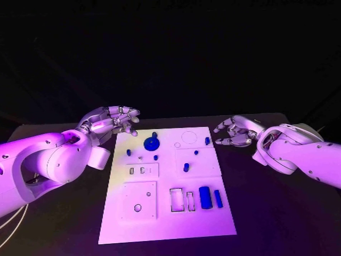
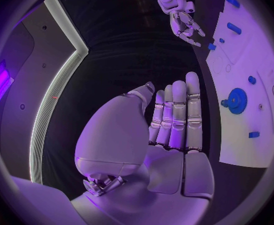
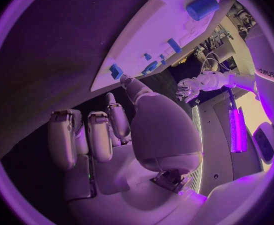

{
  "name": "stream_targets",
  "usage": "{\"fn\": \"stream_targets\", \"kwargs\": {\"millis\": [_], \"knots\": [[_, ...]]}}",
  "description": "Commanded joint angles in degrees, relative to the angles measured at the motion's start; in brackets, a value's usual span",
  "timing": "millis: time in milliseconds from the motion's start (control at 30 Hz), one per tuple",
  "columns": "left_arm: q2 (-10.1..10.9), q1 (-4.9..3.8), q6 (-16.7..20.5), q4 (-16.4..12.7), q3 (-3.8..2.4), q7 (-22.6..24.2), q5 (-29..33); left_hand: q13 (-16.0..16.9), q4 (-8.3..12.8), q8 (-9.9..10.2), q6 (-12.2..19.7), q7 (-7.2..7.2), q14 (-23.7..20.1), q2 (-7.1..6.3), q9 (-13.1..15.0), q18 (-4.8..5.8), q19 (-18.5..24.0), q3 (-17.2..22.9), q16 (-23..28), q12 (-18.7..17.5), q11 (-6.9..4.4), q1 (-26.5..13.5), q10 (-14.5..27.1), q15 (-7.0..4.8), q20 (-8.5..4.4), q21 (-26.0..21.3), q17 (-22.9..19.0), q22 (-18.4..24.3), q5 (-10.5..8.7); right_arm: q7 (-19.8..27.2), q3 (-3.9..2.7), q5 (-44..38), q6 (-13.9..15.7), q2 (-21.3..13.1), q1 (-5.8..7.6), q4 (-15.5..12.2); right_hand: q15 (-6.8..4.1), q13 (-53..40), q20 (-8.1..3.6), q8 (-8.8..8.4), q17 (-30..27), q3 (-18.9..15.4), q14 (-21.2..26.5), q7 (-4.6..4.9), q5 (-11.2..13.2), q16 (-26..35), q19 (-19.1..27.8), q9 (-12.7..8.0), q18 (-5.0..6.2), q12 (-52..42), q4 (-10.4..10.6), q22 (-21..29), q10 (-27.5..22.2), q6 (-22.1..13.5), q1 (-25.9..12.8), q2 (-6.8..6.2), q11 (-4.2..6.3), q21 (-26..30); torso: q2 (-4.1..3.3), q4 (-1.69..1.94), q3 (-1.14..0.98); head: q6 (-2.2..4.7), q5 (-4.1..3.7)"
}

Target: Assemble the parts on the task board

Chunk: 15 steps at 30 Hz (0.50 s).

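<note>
Two hands flank the far end of the white board: left hand and right hand, each with fingers loosely apart, holding nothing. Blue parts, among them a gear, lie on the board untouched. Likely still the approach step; next comes choosing and pinching one small part.

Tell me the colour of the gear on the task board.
Blue. The gear shows best in the left wrist view, lying on the white task board.
</note>
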<state>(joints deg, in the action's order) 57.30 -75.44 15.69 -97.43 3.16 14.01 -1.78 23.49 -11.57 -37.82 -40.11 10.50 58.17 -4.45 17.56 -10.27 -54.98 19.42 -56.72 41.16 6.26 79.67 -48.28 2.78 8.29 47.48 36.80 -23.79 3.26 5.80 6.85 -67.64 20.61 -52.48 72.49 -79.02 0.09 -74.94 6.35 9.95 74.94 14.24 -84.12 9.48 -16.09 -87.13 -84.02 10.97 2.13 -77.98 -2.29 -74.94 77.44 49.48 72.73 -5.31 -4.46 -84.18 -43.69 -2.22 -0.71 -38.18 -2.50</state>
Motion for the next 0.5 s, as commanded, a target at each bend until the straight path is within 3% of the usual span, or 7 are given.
{"fn": "stream_targets", "kwargs": {"millis": [33,500], "knots": [[0.0,-0.03,-1.1,0.0,-0.01,0.8,0.1,0.0,0.3,0.3,0.1,0.12,0.2,-0.3,-0.1,-0.23,0.2,0.0,0.3,-0.2,0.31,0.0,-0.2,0.1,-0.02,0.1,0.0,0.1,0.02,0.7,-0.01,-1.0,-0.2,0.9,-0.36,0.9,0.06,-0.1,-0.02,-0.38,10.3,0.0,-4.6,-0.14,0.2,0.4,-0.4,-0.1,-0.02,0.3,-0.2,-8.2,-0.2,0.3,0.4,0.04,0.05,0.2,-0.05,0.08,0.01,-0.37,0.0],[0.2,-0.04,-0.9,-0.1,-0.01,0.9,0.1,-0.1,0.3,0.3,0.0,0.11,0.1,-0.27,-0.1,-0.24,0.2,0.0,0.3,-0.2,0.3,0.0,-0.3,0.1,-0.01,0.1,-0.1,0.1,0.02,0.2,-0.02,-1.4,0.0,4.3,-1.63,4.0,0.07,-0.1,-0.01,-0.46,10.4,0.0,-4.7,-0.11,0.3,0.3,-0.4,-0.1,0.0,0.2,-0.2,-8.2,-0.1,0.3,0.4,0.18,0.03,0.2,-0.58,0.22,-0.18,-0.89,0.36]]}}
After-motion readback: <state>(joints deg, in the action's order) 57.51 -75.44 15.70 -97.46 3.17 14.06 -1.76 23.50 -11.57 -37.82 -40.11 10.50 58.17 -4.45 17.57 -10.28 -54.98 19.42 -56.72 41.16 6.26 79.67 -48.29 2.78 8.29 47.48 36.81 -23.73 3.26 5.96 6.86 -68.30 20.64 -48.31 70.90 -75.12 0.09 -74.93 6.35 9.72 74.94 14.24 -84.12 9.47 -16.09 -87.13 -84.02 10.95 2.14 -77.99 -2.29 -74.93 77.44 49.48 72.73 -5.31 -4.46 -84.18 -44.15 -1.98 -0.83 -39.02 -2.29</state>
